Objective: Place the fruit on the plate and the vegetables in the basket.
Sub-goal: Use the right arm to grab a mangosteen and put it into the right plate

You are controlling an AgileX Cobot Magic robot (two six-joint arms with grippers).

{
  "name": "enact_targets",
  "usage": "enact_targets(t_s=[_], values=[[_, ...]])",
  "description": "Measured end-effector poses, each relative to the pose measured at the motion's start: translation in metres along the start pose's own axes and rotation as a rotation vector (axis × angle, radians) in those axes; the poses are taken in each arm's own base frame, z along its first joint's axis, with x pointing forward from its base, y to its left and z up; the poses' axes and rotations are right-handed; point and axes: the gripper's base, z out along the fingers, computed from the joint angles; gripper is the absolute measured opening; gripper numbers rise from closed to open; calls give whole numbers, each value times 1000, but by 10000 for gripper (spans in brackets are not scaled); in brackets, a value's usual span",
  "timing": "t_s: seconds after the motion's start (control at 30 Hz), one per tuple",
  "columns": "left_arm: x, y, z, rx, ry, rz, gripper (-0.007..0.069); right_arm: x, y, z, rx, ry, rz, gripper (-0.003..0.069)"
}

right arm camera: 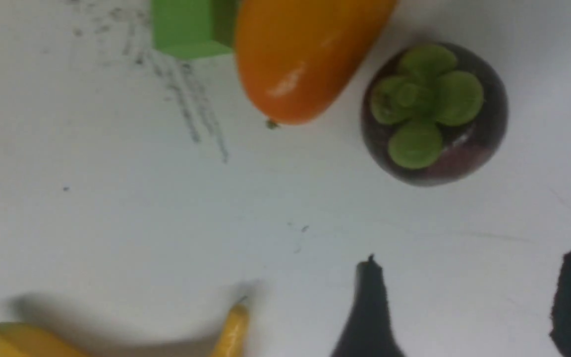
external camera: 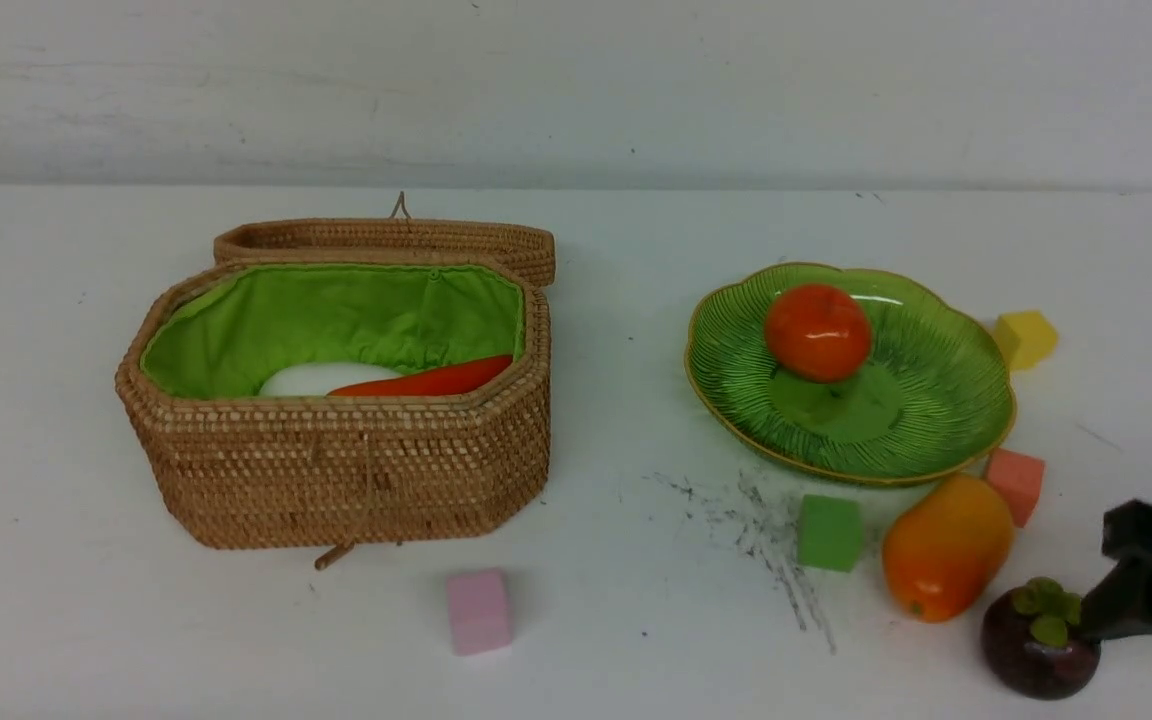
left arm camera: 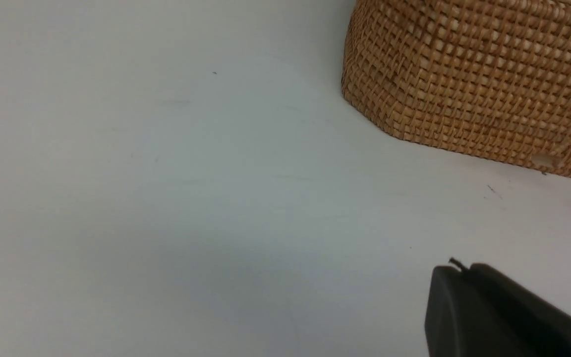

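Note:
The wicker basket [external camera: 336, 460] stands open at the left, with a white radish [external camera: 311, 378] and an orange-red carrot [external camera: 431, 380] inside. On the green plate [external camera: 936, 410] sits the persimmon [external camera: 816, 332]. In front of the plate lie the mango [external camera: 946, 545] and the mangosteen [external camera: 1039, 640]. A yellow banana [right arm camera: 42, 342] shows only in the right wrist view. My right gripper [right arm camera: 471, 260] hovers open and empty just short of the mangosteen [right arm camera: 434, 114], beside the mango [right arm camera: 305, 54]. My left gripper [left arm camera: 456, 270] is shut and empty, near the basket [left arm camera: 479, 84] wall.
Foam cubes lie scattered around: yellow [external camera: 1024, 338] and salmon [external camera: 1016, 484] by the plate's right side, green [external camera: 829, 532] beside the mango, pink [external camera: 478, 610] in front of the basket. The basket lid [external camera: 386, 238] is folded back behind it.

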Motion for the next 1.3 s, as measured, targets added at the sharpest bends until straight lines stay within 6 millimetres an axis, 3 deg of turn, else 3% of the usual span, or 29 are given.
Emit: enact_targets(t_s=[0.07,0.2,0.53,0.7,0.83,0.97,1.1,1.23,1.3], values=[[0,0,0,0,0,0,5,-5,-2,12,13,5,17,620],[0,0,0,0,0,0,6,-15,-5,33,32,-5,29,678],[0,0,0,0,0,0,18,-29,-15,84,90,3,47,657],[0,0,0,0,0,0,19,-30,-17,91,96,2,35,584],[0,0,0,0,0,0,22,-30,-16,87,91,-1,19,575],[0,0,0,0,0,0,26,-31,-12,70,68,-56,0,575],[0,0,0,0,0,0,26,-37,-5,42,28,-201,-20,575],[0,0,0,0,0,0,28,-54,10,10,-42,-374,-29,575],[0,0,0,0,0,0,29,-70,28,-8,-100,-491,-65,575]])
